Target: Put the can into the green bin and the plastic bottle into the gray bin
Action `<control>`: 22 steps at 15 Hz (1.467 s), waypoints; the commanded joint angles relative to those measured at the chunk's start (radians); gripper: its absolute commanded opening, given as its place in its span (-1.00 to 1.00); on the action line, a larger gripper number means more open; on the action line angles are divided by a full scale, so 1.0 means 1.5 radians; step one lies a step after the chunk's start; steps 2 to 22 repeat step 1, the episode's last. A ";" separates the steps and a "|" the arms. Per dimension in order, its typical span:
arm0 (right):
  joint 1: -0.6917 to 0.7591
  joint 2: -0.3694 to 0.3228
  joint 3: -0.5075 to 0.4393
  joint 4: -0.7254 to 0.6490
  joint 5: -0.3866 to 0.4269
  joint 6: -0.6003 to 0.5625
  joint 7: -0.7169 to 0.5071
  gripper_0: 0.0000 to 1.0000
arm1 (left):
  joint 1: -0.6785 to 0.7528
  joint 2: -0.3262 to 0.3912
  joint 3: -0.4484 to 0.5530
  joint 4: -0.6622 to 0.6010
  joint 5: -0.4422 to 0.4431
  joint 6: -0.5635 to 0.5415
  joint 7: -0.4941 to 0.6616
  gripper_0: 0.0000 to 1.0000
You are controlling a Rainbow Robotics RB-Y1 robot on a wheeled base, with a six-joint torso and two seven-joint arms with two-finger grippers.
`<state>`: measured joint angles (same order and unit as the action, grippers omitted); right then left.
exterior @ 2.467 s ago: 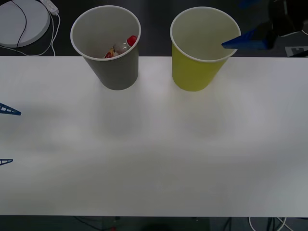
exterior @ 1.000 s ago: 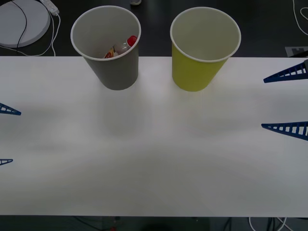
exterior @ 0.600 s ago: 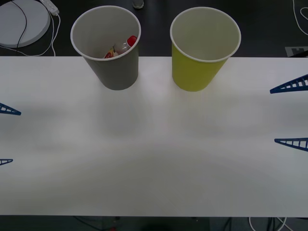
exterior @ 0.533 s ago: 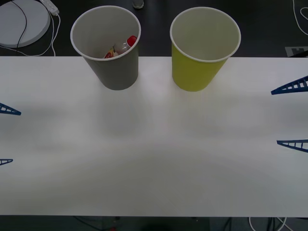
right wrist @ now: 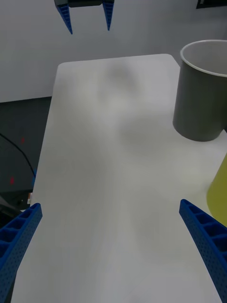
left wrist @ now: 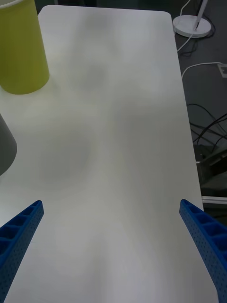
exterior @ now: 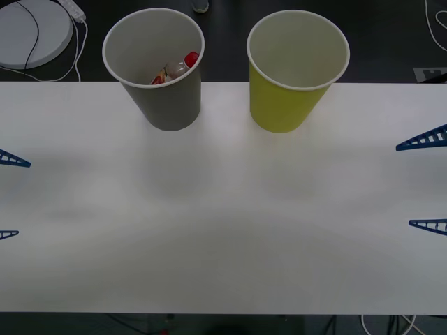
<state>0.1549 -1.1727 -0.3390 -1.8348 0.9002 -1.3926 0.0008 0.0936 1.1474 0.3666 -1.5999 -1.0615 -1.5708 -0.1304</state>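
Observation:
At the table's back stands the gray bin point(exterior: 166, 105), and the plastic bottle point(exterior: 179, 68) lies inside it with its red cap up against the wall. To its right is the green bin point(exterior: 283, 105), whose visible inside is pale and bare. The can is hidden. My left gripper point(exterior: 8, 197) hangs open at the table's left edge, holding nothing. My right gripper point(exterior: 420, 183) hangs open at the right edge, also holding nothing. The right wrist view looks across the table past its open gripper point(right wrist: 109, 207) to the gray bin point(right wrist: 198, 94), the green bin point(right wrist: 220, 189) and the left gripper point(right wrist: 87, 19). The left wrist view, past its gripper point(left wrist: 110, 204), has the green bin point(left wrist: 21, 47).
The white table point(exterior: 223, 230) spreads bare in front of both bins. A white round base point(exterior: 31, 31) with a cable sits on the dark floor beyond the table's back left corner. Cables lie on the floor off the table's near edge, toward the right.
My right gripper has pulled back from over the green bin's rim to the table's right edge, and keeps drifting outward and nearer. The left gripper has stayed put.

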 commanded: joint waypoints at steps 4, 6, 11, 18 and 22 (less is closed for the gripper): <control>0.000 0.002 0.004 -0.001 0.000 0.000 -0.004 1.00 | 0.000 0.000 0.000 0.000 0.000 0.000 0.000 1.00; 0.000 0.002 0.004 -0.001 0.000 0.000 -0.004 1.00 | 0.000 0.000 0.000 0.000 0.000 0.000 0.000 1.00; 0.000 0.002 0.004 -0.001 0.000 0.000 -0.004 1.00 | 0.000 0.000 0.000 0.000 0.000 0.000 0.000 1.00; 0.000 0.002 0.004 -0.001 0.000 0.000 -0.004 1.00 | 0.000 0.000 0.000 0.000 0.000 0.000 0.000 1.00; 0.000 0.002 0.004 -0.001 0.000 0.000 -0.004 1.00 | 0.000 0.000 0.000 0.000 0.000 0.000 0.000 1.00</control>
